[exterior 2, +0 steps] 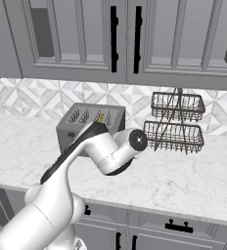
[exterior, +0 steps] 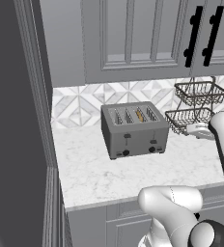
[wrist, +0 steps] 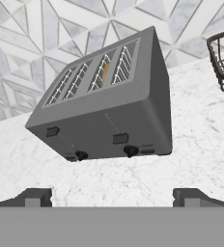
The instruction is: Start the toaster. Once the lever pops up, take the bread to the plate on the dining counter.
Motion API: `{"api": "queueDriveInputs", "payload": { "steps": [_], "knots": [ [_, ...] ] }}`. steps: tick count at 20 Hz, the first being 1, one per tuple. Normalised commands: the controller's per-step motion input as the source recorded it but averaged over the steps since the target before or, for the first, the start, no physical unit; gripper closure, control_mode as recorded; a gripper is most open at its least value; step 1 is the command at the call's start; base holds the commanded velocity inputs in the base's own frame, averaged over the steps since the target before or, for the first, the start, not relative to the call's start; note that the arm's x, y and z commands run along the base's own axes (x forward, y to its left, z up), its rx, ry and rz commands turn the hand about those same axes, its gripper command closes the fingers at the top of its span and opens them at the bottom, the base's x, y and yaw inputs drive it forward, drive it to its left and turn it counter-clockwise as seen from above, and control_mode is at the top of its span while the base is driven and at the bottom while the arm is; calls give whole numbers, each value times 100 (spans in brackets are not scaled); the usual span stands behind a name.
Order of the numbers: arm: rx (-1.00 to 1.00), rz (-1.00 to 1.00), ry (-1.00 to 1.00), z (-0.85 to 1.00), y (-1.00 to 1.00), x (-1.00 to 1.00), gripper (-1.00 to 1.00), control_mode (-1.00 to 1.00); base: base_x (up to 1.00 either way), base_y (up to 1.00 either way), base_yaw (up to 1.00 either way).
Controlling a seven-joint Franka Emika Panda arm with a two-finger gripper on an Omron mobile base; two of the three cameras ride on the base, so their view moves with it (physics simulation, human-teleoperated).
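The toaster (exterior: 134,129) stands in the middle of the left base view on the marble worktop (exterior: 114,173), its back near the patterned tile wall (exterior: 80,103). Its front carries two small dark levers and, lower down, two black knobs. The bread (exterior: 140,115) sits down inside the third slot from the left, only a tan sliver showing at the slot mouth. In the right base view the toaster (exterior 2: 86,124) is at centre left, partly covered by the white arm (exterior 2: 86,161), and the bread (exterior 2: 100,117) shows as a small tan streak in one slot.

In the hand view the toaster (wrist: 104,108) is tilted across the centre of the frame, with the bread (wrist: 105,71) as an orange-tan strip in the third slot from the left. The claw (wrist: 111,197) is spread wide: its two dark tips rise far apart at the lower left and lower right of the frame, nothing between them, and both are clear of the toaster, with bare worktop in between.

A two-tier wire basket rack (exterior: 195,105) stands at the right of the left base view, just beside the toaster. Grey wall cabinets (exterior: 133,38) with black handles fill the top of that frame.
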Motion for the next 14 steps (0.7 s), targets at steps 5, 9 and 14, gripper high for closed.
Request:
{"api": "queueDriveInputs", "payload": {
  "steps": [5, 9, 14],
  "knots": [
    [0, 0, 0, 0, 0, 0, -100, -100, 0, 0, 0],
    [0, 0, 0, 0, 0, 0, -100, -100, 0, 0, 0],
    [0, 0, 0, 0, 0, 0, -100, -100, 0, 0, 0]
  ]
}}
